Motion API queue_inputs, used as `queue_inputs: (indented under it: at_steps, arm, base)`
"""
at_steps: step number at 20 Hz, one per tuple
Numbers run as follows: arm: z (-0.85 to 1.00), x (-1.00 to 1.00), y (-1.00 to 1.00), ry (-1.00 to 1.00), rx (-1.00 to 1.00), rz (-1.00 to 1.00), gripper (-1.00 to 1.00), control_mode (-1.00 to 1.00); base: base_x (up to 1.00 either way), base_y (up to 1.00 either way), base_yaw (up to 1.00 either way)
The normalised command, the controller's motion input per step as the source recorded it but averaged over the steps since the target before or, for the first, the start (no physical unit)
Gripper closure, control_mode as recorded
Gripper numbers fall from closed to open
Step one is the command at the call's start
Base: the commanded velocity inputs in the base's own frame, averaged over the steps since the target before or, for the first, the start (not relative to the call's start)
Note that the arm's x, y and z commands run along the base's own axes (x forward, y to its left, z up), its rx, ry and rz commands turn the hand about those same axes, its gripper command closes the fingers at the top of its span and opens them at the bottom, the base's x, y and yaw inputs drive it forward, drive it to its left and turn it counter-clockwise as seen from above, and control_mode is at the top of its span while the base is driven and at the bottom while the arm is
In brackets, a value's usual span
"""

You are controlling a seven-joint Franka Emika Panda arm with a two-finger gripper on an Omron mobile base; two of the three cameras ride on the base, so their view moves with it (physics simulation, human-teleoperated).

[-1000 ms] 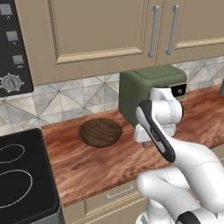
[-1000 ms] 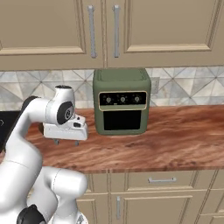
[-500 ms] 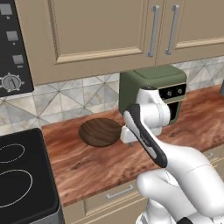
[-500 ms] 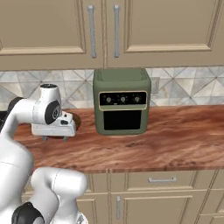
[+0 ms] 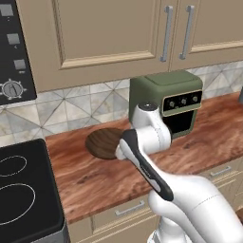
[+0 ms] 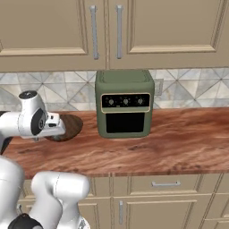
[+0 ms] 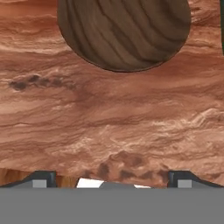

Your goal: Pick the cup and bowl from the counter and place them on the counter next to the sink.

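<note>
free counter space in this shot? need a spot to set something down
Widest bare stretch: counter right of the green oven, out to the frame edge. Also the front strip between stovetop and oven. Crowded: the back left, where the wooden disc and gripper sit.

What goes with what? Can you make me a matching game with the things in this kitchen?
Things:
1. wooden disc
2. oven box
3. stovetop
4. pincer

Descriptions:
A. green, with three knobs
B. black, with ring outlines
C. round and dark brown, flat on the counter
D. open, above bare wood

Pairs: 1-C, 2-A, 3-B, 4-D
</note>
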Motion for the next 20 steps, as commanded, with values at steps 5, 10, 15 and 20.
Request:
queue_inputs:
  at_steps: [5,10,15,20]
  arm:
    - [0.01,0.53,0.15,-0.02,-0.01,0.0,-1.0,-1.0]
    - [0.0,0.65,0.05,0.0,0.0,-0.1,-1.0,-1.0]
    - [0.0,0.66,0.46,0.0,0.0,-0.09,-1.0,-1.0]
    - [0.04,0.29,0.58,0.0,0.0,-0.01,-1.0,-1.0]
  base:
    - [0.0,0.0,0.0]
    - [0.0,0.0,0.0]
    - [0.0,0.0,0.0]
    - [0.0,0.0,0.0]
